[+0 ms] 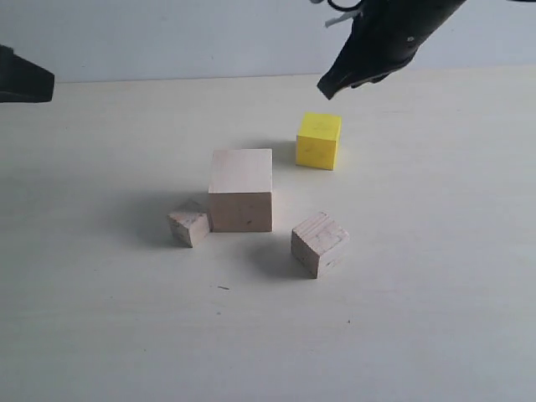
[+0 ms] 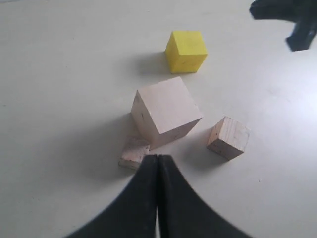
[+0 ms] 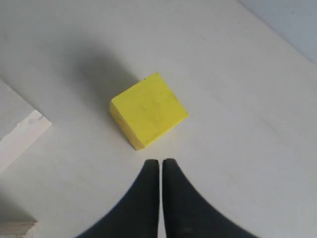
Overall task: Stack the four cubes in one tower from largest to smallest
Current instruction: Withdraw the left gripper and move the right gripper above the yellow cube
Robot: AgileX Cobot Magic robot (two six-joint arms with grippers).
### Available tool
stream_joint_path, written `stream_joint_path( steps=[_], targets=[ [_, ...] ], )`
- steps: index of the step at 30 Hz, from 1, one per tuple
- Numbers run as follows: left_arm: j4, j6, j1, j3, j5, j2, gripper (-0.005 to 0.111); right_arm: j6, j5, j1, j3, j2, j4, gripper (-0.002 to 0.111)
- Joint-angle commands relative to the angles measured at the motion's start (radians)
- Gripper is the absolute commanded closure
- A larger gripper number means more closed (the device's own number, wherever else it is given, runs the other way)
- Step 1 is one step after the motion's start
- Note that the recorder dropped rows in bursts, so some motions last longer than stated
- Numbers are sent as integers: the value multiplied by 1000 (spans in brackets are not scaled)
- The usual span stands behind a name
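Item 1. Right gripper (image 3: 161, 161): jaws almost pressed together with only a thin slit between them, gripping nothing. It hangs above the table, just short of item 2.

Item 2. Bright yellow cube (image 3: 148, 110): lies flat on the pale table (image 1: 419, 318), apart from the other 3 cubes and turned at an angle to your jaws. It is likely your pick for layer 2. Spread the jaws well before descending, rotate the wrist to meet 2 opposite flat faces and not the corners, then grip at mid-height.

Item 3. Large pale bare-wood cube (image 1: 241, 191): the base, nothing on top. Set the yellow cube square and centred on it.

Item 4. Small pale wood cube (image 1: 188, 225): right against the base's corner, so avoid nudging it.

Item 5. Medium pale wood cube (image 1: 319, 243): near the base, not touching.

Item 6. Left gripper (image 2: 157, 156): jaws pressed together, empty, held back from the group.
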State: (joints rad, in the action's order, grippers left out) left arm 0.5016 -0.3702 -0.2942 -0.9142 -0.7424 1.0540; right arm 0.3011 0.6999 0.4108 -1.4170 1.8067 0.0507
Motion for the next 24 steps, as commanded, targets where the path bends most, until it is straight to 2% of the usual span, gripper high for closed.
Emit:
stream_joint_path(
  steps=[1, 5, 7, 9, 14, 19, 24],
  targets=[
    [3, 12, 4, 42, -30, -78, 107, 13, -21, 2, -9, 69, -71, 89],
    [3, 12, 4, 73, -38, -97, 107, -2, -17, 2, -16, 94, -138, 56],
    [6, 12, 4, 82, -39, -98, 107, -70, -15, 2, -31, 94, -138, 41],
    [5, 12, 4, 86, -39, -98, 107, -161, -15, 2, -65, 94, -138, 33],
    [5, 12, 4, 86, -39, -98, 107, -396, 13, 2, -192, 118, -110, 31],
    [9, 12, 4, 85, -39, -98, 107, -705, 163, 2, -381, 209, -18, 33],
    [9, 12, 4, 85, -49, -98, 107, -765, 343, 2, -555, 318, -6, 33]
  ],
)
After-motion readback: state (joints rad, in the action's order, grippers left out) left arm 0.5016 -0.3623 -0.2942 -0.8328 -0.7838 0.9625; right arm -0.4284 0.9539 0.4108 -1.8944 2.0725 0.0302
